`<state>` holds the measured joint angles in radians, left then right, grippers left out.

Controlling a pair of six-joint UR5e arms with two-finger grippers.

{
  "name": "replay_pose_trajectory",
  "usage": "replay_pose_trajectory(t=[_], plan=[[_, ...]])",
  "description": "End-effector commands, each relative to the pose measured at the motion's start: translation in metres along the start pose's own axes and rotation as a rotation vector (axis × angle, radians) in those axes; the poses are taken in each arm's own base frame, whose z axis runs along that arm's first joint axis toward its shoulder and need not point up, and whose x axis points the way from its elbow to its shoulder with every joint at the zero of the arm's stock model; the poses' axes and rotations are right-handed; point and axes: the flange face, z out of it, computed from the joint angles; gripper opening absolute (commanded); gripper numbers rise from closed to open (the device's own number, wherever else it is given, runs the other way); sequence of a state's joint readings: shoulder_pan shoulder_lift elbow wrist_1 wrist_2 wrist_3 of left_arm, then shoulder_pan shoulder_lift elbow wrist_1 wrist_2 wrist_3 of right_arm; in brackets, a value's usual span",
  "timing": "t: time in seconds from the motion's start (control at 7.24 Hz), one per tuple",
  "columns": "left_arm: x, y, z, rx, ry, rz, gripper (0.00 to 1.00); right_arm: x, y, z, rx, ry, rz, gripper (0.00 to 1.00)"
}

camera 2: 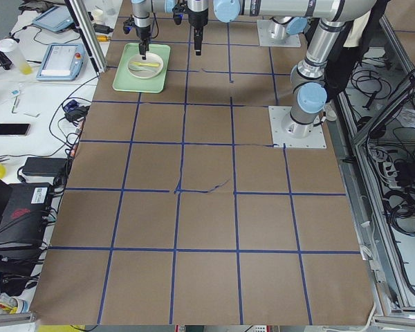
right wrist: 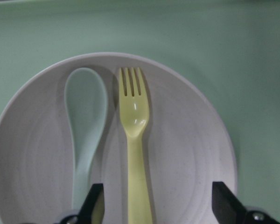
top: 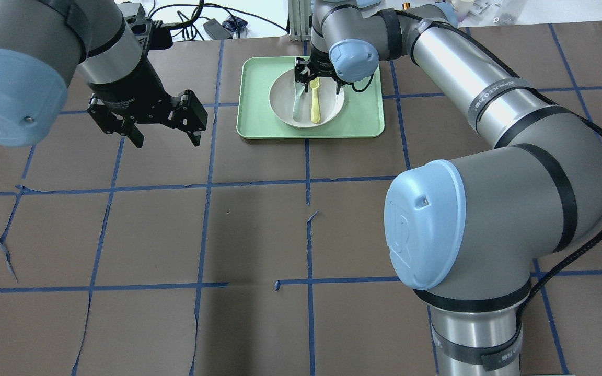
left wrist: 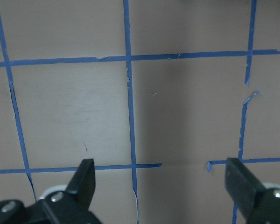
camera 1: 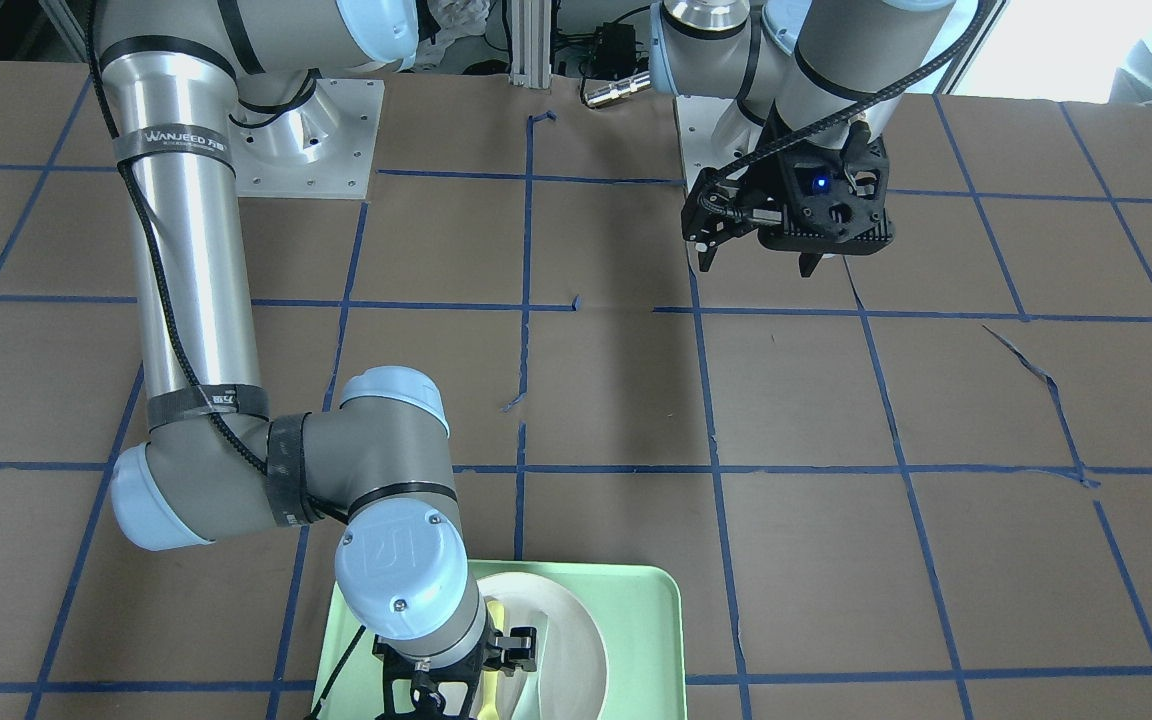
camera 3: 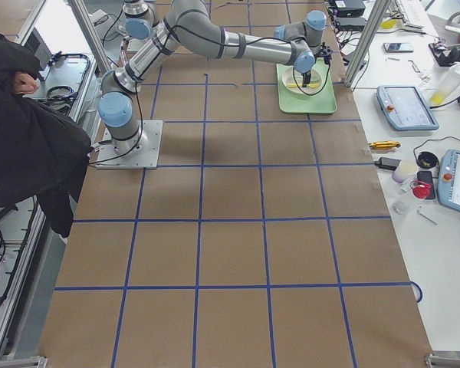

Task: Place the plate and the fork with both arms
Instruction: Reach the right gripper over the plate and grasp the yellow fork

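Right gripper [right wrist: 158, 205] hangs released over the fork [right wrist: 134, 140], likely light, stiff, slick plastic; pinch mid-handle; left gripper [left wrist: 162, 182] likewise released

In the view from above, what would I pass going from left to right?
Left gripper → grey-green spoon → yellow fork → right arm's blue elbow cap. Tray, plate and right gripper overlap the cutlery, so I skip them.
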<state>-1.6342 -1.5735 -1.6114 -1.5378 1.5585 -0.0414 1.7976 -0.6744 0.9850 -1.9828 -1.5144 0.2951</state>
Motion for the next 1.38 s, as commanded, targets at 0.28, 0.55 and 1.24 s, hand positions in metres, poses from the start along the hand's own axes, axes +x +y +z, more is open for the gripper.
replay_pose_trajectory(t=[0.28, 0.55, 1.24], plan=[[0.000, 0.000, 0.000, 0.000, 0.000, 0.000, 1.00, -0.013, 0.015, 0.031, -0.041, 0.012, -0.009, 0.63], [0.000, 0.000, 0.001, -0.002, 0.001, 0.000, 1.00, -0.013, 0.016, 0.031, -0.038, 0.012, -0.011, 0.49], [0.000, 0.001, -0.001, 0.004, 0.000, 0.000, 1.00, -0.012, 0.017, 0.029, -0.035, 0.015, -0.013, 0.22]])
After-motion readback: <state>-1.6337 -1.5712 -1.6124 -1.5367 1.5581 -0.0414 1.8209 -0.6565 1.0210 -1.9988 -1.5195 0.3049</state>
